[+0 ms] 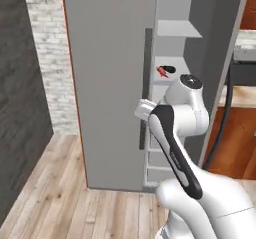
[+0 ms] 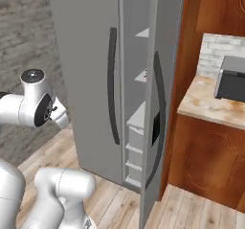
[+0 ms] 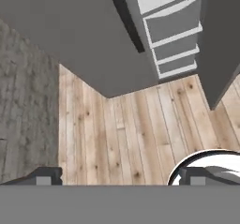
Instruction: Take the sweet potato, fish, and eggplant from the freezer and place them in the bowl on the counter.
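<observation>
The hand (image 3: 117,178) is spread wide and empty, aimed at the floor; the freezer (image 3: 173,31) shelves lie ahead, above it.

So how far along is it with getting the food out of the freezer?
Done: the freezer has its right door swung open, baring white shelves. In hand: nothing; the gripper points at the wooden floor, jaws open and empty. Left: all three foods; a red and dark item sits on a shelf, too small to name.
</observation>
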You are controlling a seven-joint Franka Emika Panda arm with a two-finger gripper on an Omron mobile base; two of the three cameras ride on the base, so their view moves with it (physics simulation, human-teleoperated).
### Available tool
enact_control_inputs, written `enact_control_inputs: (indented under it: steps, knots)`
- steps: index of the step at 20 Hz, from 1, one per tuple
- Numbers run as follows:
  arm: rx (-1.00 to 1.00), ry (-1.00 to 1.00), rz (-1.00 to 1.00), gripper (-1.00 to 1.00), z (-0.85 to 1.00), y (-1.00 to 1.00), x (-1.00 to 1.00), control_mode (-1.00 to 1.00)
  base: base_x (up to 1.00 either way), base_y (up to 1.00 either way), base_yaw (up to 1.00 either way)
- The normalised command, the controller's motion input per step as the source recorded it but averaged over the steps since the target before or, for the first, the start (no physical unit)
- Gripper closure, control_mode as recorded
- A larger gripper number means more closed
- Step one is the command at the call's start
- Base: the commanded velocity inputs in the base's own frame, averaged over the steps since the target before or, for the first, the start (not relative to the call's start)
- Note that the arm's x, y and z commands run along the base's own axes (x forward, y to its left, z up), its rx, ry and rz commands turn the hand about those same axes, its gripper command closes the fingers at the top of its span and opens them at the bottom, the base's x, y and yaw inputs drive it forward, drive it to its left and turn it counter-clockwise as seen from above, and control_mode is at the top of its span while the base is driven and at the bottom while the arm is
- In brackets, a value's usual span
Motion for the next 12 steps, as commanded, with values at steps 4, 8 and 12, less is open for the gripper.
enact_control_inputs:
  steps: [4, 8, 12]
  knots:
    - [0.00, 0.00, 0.00, -1.00, 0.00, 0.00, 0.00, 1.00, 0.97, 0.22, -0.65]
    - [0.00, 0.00, 0.00, -1.00, 0.00, 0.00, 0.00, 1.00, 0.42, 0.00, -0.78]
    - [0.00, 0.00, 0.00, -1.00, 0.00, 0.00, 0.00, 1.00, 0.94, 0.22, -0.56]
